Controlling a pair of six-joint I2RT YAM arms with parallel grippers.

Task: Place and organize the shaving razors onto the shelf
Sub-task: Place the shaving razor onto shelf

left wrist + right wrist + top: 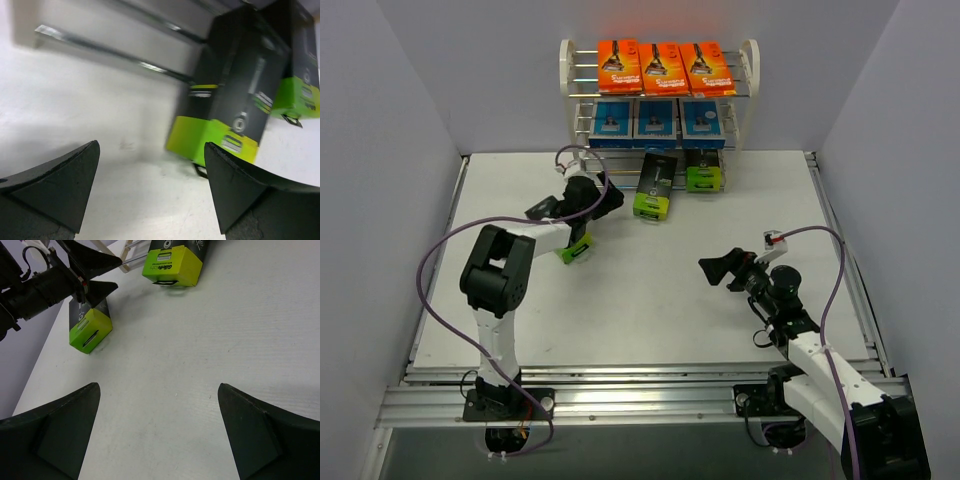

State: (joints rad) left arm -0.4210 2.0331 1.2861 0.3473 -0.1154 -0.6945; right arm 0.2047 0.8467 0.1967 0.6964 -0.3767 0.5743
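Note:
The white shelf (752, 75) stands at the table's back. Three orange razor cards (663, 66) fill its top tier and three blue packs (655, 120) the tier below. One black-and-green box (705, 172) stands at the shelf's foot. A second box (653, 190) (225, 115) (172, 265) lies on the table in front. A third box (575, 250) (90, 330) lies under the left arm's wrist. My left gripper (612, 196) (152, 150) is open and empty, pointing at the second box. My right gripper (715, 270) (159, 390) hangs open and empty over bare table.
The shelf's silver rods (100, 50) run across the back of the left wrist view. White walls close in the table on the left, right and back. A purple cable (440, 260) loops beside the left arm.

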